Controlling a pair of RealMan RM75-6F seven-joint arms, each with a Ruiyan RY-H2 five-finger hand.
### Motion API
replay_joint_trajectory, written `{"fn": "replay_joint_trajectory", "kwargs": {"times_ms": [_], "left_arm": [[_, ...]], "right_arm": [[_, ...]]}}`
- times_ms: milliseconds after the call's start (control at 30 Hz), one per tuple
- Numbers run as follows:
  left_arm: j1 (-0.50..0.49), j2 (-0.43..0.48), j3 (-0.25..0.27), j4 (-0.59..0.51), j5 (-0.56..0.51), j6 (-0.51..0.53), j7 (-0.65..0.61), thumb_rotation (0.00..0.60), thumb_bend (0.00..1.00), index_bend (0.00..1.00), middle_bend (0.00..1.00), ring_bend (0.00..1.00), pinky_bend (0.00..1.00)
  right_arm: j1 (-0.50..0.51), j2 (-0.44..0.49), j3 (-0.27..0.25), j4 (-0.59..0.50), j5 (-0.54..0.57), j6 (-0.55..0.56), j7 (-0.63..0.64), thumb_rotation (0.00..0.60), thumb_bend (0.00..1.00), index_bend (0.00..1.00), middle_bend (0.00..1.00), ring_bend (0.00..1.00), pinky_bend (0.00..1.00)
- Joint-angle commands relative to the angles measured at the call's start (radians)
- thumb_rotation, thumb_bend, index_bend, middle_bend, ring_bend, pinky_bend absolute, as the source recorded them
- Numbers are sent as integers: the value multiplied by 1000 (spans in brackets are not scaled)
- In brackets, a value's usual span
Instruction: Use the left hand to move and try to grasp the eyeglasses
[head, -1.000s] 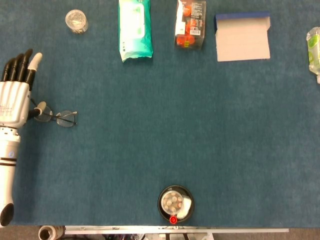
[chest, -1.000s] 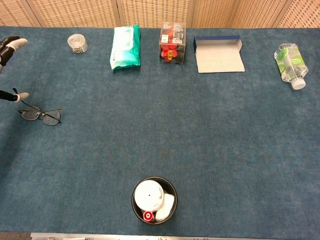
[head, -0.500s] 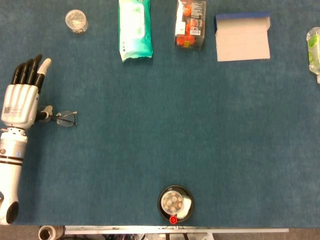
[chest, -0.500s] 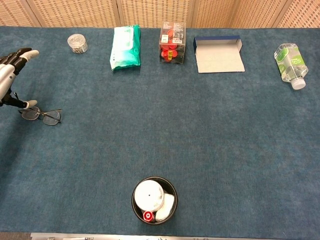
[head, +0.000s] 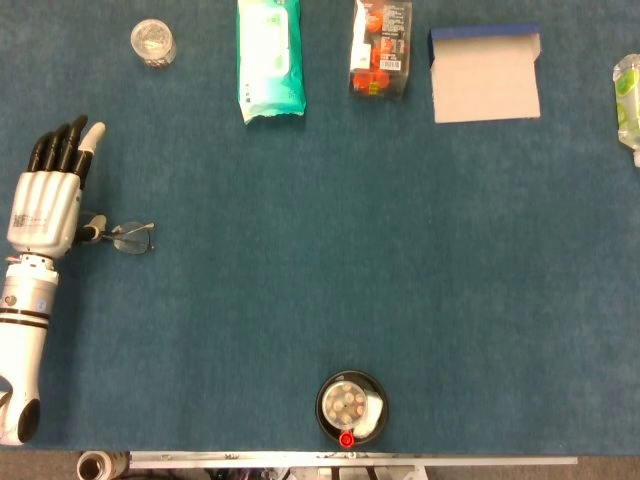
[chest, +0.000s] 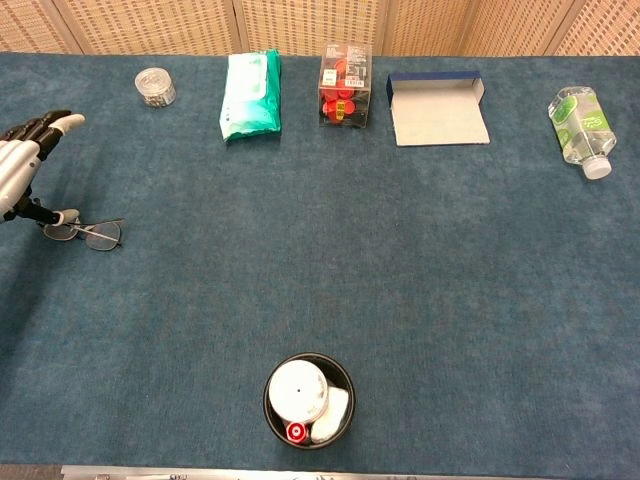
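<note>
1. The left hand (head: 45, 205) has come down toward the eyeglasses (head: 122, 237) since a moment ago. Now it covers one end of them.
2. The eyeglasses lie flat on the blue table (head: 330, 250), on the hand's thumb side. They are far from the black bowl (head: 351, 408) at the near edge.
3. The long fingers (head: 62, 150) point straight out, close together. The thumb (chest: 62, 217) sticks out low and is at the near lens. I cannot tell if it touches.
4. Nothing is pinched yet. The glasses have not moved.
5. I think the hand is lining up. The fingers need to curl down next.
6. The right hand is not seen.
</note>
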Motion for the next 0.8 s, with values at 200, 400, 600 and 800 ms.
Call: {"fn": "replay_joint_trajectory", "kwargs": {"times_ms": [200, 400, 600, 800], "left_arm": [[8, 24, -2, -41, 18, 48, 11, 600, 144, 0, 0, 0, 66], [18, 57, 1, -96, 18, 57, 40, 600, 144, 0, 0, 0, 66], [30, 63, 7, -102, 11, 53, 41, 600, 144, 0, 0, 0, 66], [36, 60, 11, -92, 8, 42, 28, 600, 144, 0, 0, 0, 66]], "right_arm": [[1, 1, 1, 0, 3, -3, 2, 600, 655, 440, 436, 413, 550], [1, 0, 0, 0, 1, -4, -1, 600, 654, 441, 436, 413, 550], [3, -1, 0, 1, 4, -7, -1, 600, 654, 440, 437, 413, 550], [4, -2, 0, 1, 5, -9, -4, 600, 655, 440, 436, 413, 550]]}}
